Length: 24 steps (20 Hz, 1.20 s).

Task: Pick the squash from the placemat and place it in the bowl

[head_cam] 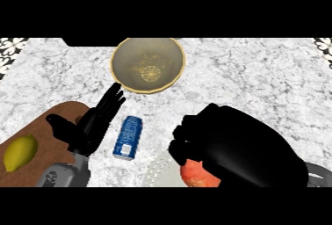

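Lemon (19, 152) on brown board at left; my left hand (91, 125) rests open beside can (128, 137). My right hand (233, 145) is curled round orange squash (198, 174), lifted. Next, I judge: carry to bowl (148, 64).
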Tool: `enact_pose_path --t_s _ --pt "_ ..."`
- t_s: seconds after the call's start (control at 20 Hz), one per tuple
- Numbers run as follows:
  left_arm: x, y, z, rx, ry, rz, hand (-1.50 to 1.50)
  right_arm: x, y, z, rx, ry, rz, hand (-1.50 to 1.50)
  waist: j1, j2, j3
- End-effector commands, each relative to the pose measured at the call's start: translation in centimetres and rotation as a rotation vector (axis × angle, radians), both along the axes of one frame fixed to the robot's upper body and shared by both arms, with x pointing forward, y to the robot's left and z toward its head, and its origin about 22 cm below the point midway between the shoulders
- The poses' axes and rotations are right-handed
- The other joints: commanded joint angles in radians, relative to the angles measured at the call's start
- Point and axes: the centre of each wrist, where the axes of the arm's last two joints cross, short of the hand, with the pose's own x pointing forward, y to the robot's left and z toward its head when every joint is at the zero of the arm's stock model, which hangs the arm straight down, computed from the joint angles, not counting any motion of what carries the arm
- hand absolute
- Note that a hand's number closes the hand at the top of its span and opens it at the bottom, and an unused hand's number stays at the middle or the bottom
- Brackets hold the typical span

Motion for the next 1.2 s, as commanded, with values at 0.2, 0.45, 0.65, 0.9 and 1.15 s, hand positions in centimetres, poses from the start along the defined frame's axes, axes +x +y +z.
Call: enact_pose_path --t_s 0.2,0.45,0.65,0.9,1.15 --pt "-0.7 -1.3 0.8 -0.014 -0.010 0.002 0.00 2.4 -0.1 3.2 0.131 0.017 -0.031 1.50 0.002 0.001 0.000" --pt "-1.1 0.3 -1.8 0.005 -0.004 -0.003 0.00 5.8 2.5 5.3 0.178 0.022 -0.073 1.50 0.005 0.003 0.000" --pt "0.0 -0.5 0.5 -0.002 0.009 -0.007 0.00 9.8 4.7 3.5 0.184 0.051 -0.096 1.50 0.011 0.005 0.000" --pt "0.0 -1.1 -1.3 0.005 -0.015 -0.033 0.00 13.3 7.5 3.8 0.214 0.078 -0.115 1.50 0.013 0.007 -0.001" --pt "0.9 0.1 0.2 0.010 -0.020 -0.026 0.00 16.6 9.9 1.1 0.175 0.019 -0.141 1.50 0.033 0.013 -0.001"
